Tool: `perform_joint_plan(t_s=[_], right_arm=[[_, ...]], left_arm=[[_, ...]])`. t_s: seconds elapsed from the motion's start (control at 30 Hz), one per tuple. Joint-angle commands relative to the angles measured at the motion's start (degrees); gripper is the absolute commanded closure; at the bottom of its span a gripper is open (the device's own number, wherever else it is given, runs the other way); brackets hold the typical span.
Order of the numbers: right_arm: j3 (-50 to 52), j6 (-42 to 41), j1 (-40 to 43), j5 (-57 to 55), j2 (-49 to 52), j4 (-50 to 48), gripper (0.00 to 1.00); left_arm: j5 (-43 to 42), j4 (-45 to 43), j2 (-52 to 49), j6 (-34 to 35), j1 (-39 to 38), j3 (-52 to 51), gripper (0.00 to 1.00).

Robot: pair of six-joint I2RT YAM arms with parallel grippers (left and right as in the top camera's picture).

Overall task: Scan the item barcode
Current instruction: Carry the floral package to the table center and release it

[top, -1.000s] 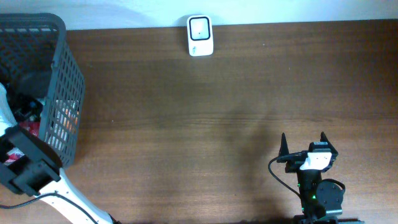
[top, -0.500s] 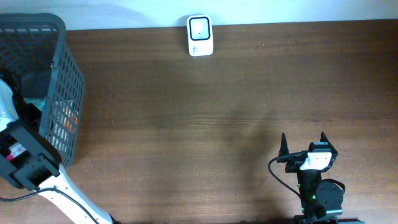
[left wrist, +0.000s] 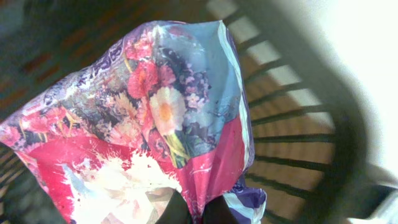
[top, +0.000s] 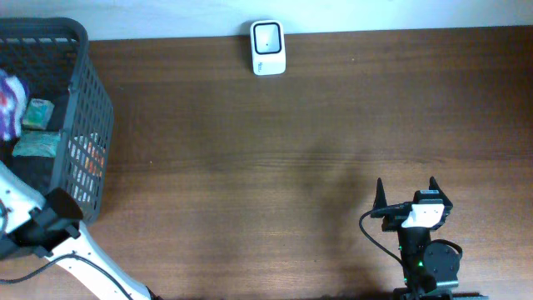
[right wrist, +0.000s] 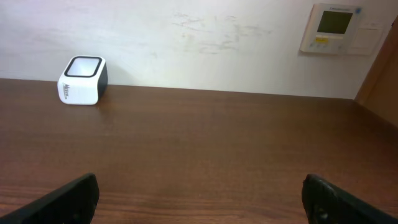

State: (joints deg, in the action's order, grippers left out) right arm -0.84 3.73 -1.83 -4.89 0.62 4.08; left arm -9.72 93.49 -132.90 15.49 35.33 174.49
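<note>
Brown table (top: 250, 167), grey basket (top: 93, 108), left pincer (left wrist: 198, 214) clamping floral packet (left wrist: 155, 124) (right pincer (top: 405, 188) agape).

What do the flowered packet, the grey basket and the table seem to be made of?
The flowered packet: thin glossy plastic film, probably; it creases and shines. The grey basket: moulded matte plastic, by its slatted walls. The table: wood or wood-look laminate; brown grain, low sheen.

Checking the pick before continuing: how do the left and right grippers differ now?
The left gripper is shut on a floral packet; the right gripper is open and empty. The left gripper is at the basket, far left; the right gripper sits front right, facing the scanner. Neither is at the scanner.
</note>
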Motion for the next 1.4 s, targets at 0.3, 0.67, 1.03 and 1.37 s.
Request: perform_joint_plan(t_s=[0.3, 0.67, 1.03, 1.37], right_arm=[[0.52, 0.35, 0.35, -0.09, -0.42, 0.17, 0.01], [0.52, 0.35, 0.35, -0.09, -0.42, 0.20, 0.01], [0.52, 0.35, 0.35, -0.09, -0.42, 0.17, 0.01], [0.52, 0.35, 0.35, -0.09, -0.42, 0.17, 0.01]], left_arm=[[-39.76, -10.16, 11.85, -0.15, -12.28, 4.72, 1.00], [0.24, -13.42, 11.74, -4.87, -53.02, -20.50, 1.00], [8.24, -54.82, 11.72, -4.87, -70.07, -70.03, 0.95], [8.28, -57.66, 19.34, -4.90, -67.71, -68.57, 0.05]])
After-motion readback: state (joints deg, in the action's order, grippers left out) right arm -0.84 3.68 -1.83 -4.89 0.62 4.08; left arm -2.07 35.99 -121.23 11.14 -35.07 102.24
